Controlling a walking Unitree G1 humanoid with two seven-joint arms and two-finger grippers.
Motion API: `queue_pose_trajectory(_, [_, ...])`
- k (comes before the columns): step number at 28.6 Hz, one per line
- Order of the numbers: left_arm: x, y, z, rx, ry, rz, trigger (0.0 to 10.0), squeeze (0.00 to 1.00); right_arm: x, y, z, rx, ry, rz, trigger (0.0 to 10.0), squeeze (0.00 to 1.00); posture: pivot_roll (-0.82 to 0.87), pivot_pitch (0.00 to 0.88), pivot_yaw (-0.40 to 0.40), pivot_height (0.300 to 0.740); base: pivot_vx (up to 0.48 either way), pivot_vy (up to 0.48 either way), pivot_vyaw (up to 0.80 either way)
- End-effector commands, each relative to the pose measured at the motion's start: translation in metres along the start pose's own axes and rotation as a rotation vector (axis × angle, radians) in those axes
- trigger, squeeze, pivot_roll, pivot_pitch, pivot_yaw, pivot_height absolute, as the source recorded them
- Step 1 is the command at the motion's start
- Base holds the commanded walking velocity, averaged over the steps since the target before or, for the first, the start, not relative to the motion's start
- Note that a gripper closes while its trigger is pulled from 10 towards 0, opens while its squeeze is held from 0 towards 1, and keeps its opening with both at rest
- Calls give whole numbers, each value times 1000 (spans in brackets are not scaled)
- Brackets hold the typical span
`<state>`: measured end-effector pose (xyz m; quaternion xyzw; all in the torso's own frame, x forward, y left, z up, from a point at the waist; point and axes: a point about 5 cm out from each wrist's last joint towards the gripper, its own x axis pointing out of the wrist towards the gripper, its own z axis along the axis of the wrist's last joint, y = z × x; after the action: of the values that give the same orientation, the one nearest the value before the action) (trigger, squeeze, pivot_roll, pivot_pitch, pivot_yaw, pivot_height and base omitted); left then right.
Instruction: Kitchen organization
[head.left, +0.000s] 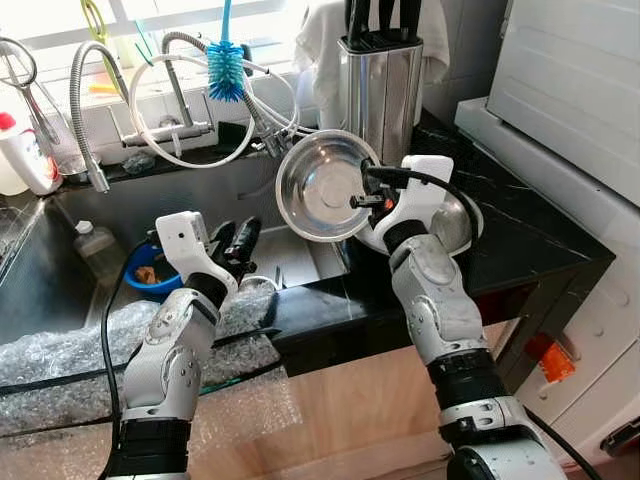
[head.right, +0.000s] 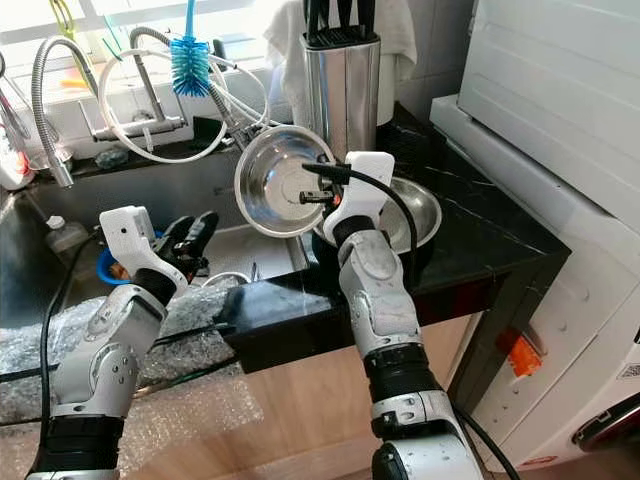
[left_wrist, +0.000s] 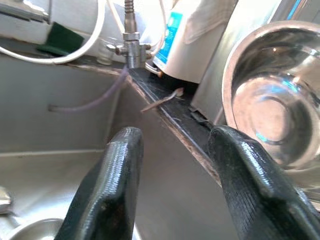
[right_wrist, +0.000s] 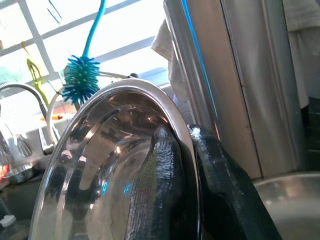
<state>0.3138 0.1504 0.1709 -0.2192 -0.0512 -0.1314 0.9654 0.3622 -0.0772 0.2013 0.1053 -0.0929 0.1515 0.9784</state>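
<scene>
Pinching steel bowl (head.left: 322, 185) rim, right claw (right_wrist: 182, 150); left claw (left_wrist: 175, 150) spread.

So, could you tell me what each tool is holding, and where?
The right tool pinches the steel bowl by its rim. The left tool holds nothing.

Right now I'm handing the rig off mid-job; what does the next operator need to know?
Right gripper: shut on the rim of a steel bowl, held tilted on edge above the counter, in front of the knife block.
Left gripper: open, holding nothing, over the sink near its right edge.
A second steel bowl sits on the black counter behind the right wrist.
Done: one bowl is lifted.
Left: set the held bowl down, probably nested with the other; the blue bowl in the sink is untouched.
</scene>
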Motion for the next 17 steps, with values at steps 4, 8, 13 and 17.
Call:
queue_pose_trajectory(4, [1,-3,6,-21,-1,-21,10000,463,4,10,2,-3,-22,42,10000,0,-58,0,92,740,0,0,0])
queue_pose_trajectory(8, [0,-9,4,-36,18,-77,10000,0,4,14,1,22,-32,69,10000,0,-58,0,91,740,0,0,0])
queue_pose_trajectory(13, [-2,-13,4,-49,22,-103,10000,0,2,19,0,32,-39,97,10000,0,-57,0,87,740,0,0,0])
queue_pose_trajectory(17, [-2,-14,4,-60,28,-109,10000,0,2,20,0,34,-40,102,10000,0,-56,0,86,740,0,0,0])
